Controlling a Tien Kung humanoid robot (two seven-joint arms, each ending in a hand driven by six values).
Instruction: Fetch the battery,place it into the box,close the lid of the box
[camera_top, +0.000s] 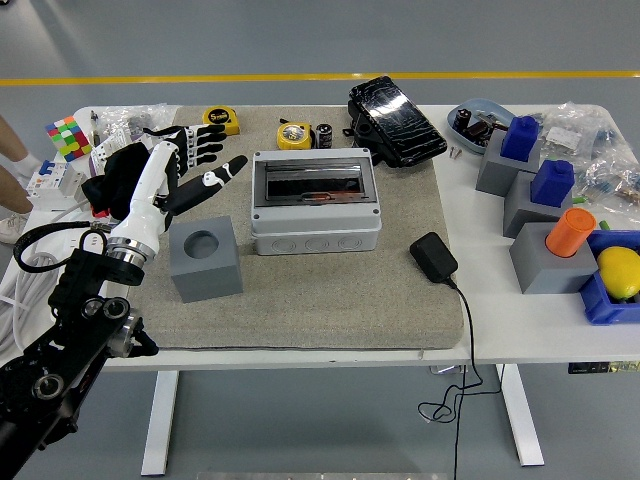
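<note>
A small black cylindrical battery (325, 135) stands at the mat's far edge, beside a round yellow tape measure (293, 135). The grey box (315, 225) sits mid-mat with its dark windowed lid (315, 185) lying flat on top; something brownish shows through the window. My left hand (207, 157), white with black fingertips, hovers left of the box above the mat's far-left corner. Its fingers are spread and hold nothing. It is apart from both the box and the battery. My right arm is out of view.
A grey block with a round hole (205, 258) stands just below my left hand. Black cloth (125, 180), colour cubes (67, 135) and a power strip (75, 255) lie left. A black case (395, 118), charger (433, 255) and grey blocks (510, 160) lie right. A person's leg (10, 150) shows at the left edge.
</note>
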